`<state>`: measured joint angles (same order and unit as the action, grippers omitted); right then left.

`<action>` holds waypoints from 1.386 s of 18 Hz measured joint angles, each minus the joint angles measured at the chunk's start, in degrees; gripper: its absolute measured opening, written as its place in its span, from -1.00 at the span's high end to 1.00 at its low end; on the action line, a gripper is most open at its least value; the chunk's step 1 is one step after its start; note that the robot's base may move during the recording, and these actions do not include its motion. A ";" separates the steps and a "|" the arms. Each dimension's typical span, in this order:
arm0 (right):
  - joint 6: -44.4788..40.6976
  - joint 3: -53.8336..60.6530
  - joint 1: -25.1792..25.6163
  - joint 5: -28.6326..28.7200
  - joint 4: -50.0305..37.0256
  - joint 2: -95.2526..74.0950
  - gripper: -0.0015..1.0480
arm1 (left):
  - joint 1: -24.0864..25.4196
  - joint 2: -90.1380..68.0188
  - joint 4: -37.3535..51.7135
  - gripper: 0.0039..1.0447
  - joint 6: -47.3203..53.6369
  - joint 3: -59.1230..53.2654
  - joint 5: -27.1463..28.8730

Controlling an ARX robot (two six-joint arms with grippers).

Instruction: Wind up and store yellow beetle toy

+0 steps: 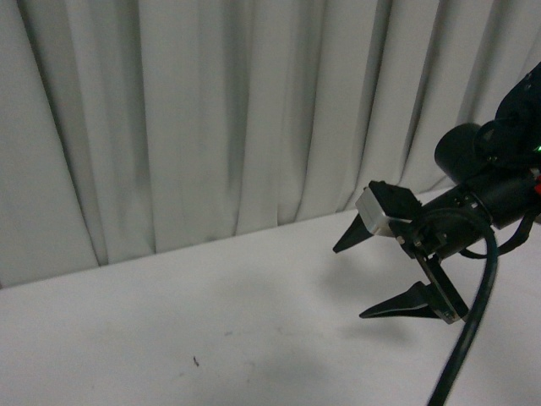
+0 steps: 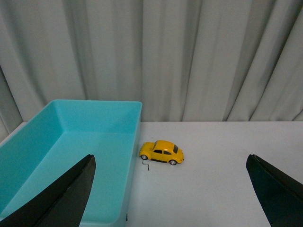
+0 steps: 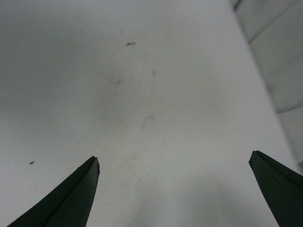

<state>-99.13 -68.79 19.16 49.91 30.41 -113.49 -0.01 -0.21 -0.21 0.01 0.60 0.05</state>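
The yellow beetle toy (image 2: 162, 152) stands on its wheels on the white table in the left wrist view, just beside the outer wall of a turquoise bin (image 2: 66, 156). A small dark crank-shaped bit (image 2: 146, 164) lies by its front wheel. My left gripper (image 2: 170, 189) is open and empty, well short of the toy. My right gripper (image 1: 348, 279) hangs open over bare table at the right of the front view; in its own wrist view the right gripper (image 3: 173, 189) holds nothing. The toy is out of the front view.
A grey-white curtain (image 1: 211, 110) closes off the table's far edge. The white table (image 1: 169, 330) carries a few dark specks (image 1: 195, 362). A black cable (image 1: 469, 338) trails from the right arm.
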 joint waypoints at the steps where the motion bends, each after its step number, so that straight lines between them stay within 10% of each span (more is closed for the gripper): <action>1: -0.02 0.48 0.07 1.55 -0.59 4.13 -0.87 | 0.00 0.00 -0.02 -0.88 0.00 0.00 0.00; 9: 1.88 6.64 1.01 9.53 -7.82 28.57 -0.87 | 0.00 0.00 0.00 -0.88 0.00 0.00 -0.02; 10: 9.09 12.39 -0.87 2.78 -22.49 33.42 -0.77 | 0.00 0.00 0.00 -0.88 0.00 0.00 0.00; 17: 34.91 29.53 -7.74 -21.24 -47.76 44.72 -0.39 | 0.00 0.00 -0.07 -0.88 -0.02 0.00 0.00; 20: 67.38 42.42 -11.43 -38.64 -63.49 53.22 0.06 | 0.00 0.00 -0.02 -0.88 0.00 0.00 0.02; 25: 94.49 53.05 -13.75 -44.37 -66.62 60.67 0.84 | 0.00 0.00 -0.02 -0.88 0.00 0.00 0.00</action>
<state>-4.64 -15.75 5.41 5.54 -36.21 -52.82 -0.01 -0.21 -0.23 0.01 0.60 0.05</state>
